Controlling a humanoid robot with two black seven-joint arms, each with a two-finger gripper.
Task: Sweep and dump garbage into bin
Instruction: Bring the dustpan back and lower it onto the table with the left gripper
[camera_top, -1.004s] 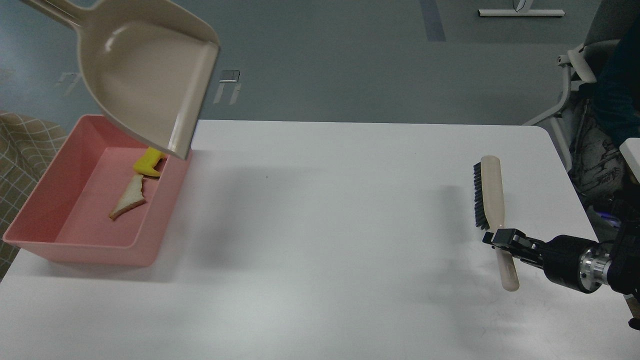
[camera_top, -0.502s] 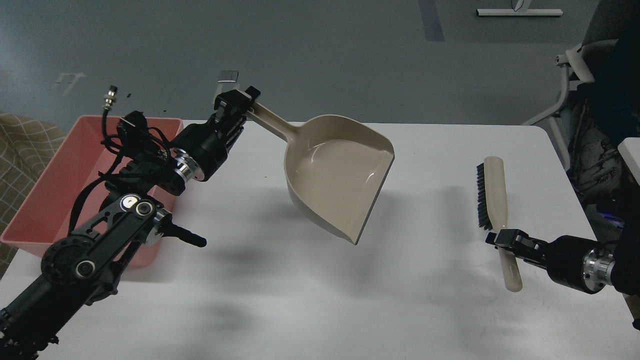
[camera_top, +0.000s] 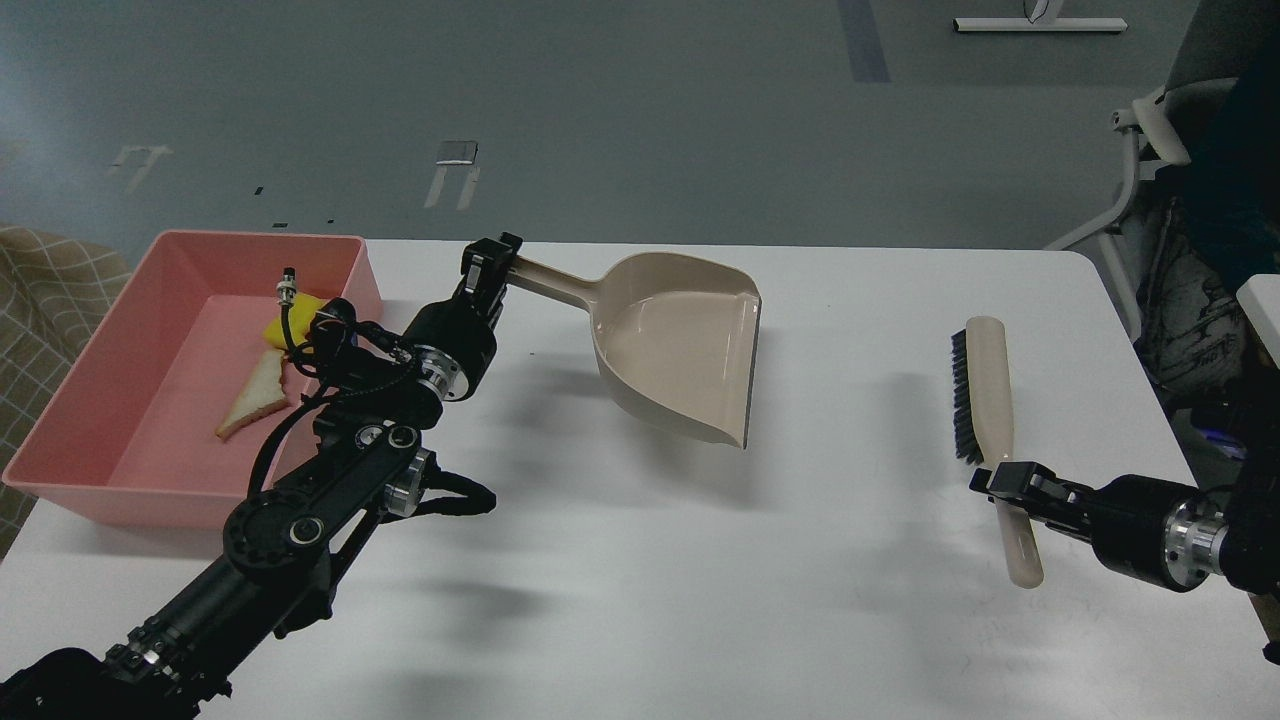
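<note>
The pink bin (camera_top: 60, 420) stands at the table's left edge. Inside it lie the yellow foam chunk (camera_top: 275, 328) and the white bread slice (camera_top: 255, 395), the chunk partly hidden by my left arm. My left gripper (camera_top: 490, 268) is shut on the handle of the beige dustpan (camera_top: 685, 345), which is empty and sits low over the table's middle, right of the bin. My right gripper (camera_top: 1005, 482) is shut on the handle of the beige brush (camera_top: 985, 385) with black bristles, which lies at the table's right side.
The white table (camera_top: 640, 580) ends near a chair (camera_top: 1160, 160) at the right. A checked cloth (camera_top: 40, 290) shows at the far left beside the bin.
My left arm has swung the empty dustpan from above the bin rightward and down to the table's middle. The garbage stays in the bin. The right gripper and brush have barely moved.
</note>
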